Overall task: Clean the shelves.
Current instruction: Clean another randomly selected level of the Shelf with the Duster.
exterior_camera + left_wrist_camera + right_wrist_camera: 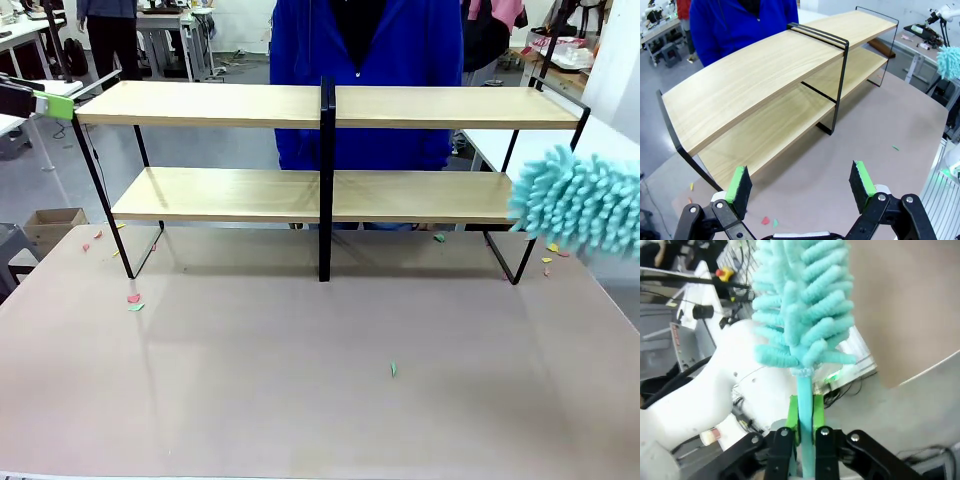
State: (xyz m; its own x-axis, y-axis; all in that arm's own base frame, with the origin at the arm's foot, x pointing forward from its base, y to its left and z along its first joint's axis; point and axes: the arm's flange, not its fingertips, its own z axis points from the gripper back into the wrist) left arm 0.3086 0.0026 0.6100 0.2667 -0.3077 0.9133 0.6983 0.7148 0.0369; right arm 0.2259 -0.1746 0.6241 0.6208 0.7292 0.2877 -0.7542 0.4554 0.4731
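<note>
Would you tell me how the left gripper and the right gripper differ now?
The left gripper is open and empty; the right gripper is shut on the teal duster by its handle. The left gripper sits at the left end of the shelves, level with the top board; the right gripper's duster head is by the lower board's right end. Both have green pads.

Readable text: none in any view.
Red-and-white sticker (pixel 676 333): on a grey upright at the left edge of the right wrist view; print too blurred to read (only the colours come through).
Small tag (pixel 710 436): low on the white arm (pixel 715 385), same view; too small to read.
</note>
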